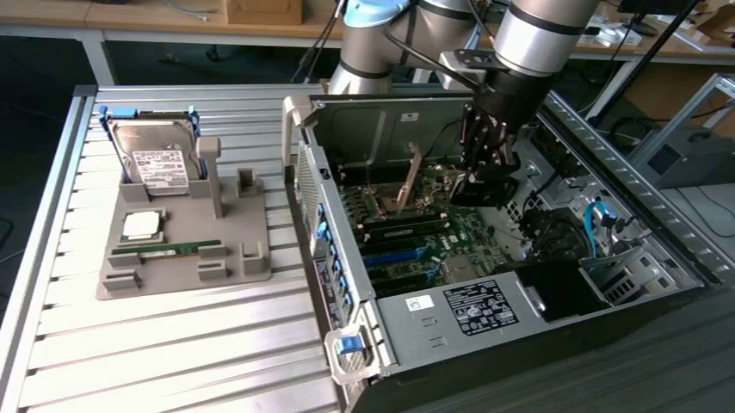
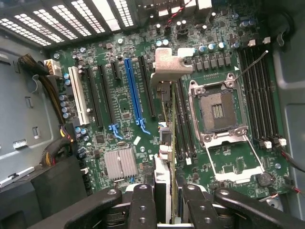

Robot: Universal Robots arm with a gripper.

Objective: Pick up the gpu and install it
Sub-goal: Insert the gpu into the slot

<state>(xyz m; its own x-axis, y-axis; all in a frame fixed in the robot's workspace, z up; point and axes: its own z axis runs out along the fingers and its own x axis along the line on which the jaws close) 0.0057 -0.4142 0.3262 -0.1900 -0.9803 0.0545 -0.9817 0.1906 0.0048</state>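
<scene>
The gripper (image 2: 164, 202) is clamped on the gpu (image 2: 164, 124), holding it edge-on above the motherboard (image 2: 119, 95) inside the open computer case (image 1: 344, 172). One blue slot (image 2: 133, 90) lies beside several black ones. On the tray (image 1: 172, 280) at the exterior view's left sits one hard drive (image 1: 155, 159); its label is unreadable.

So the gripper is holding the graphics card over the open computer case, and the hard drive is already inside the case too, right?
Not quite. The gripper does hold the graphics card edge-on over the motherboard in the open case, but the hard drive is not inside: the exterior view shows it propped in the grey holder on the table, to the case's left in that view.
</scene>
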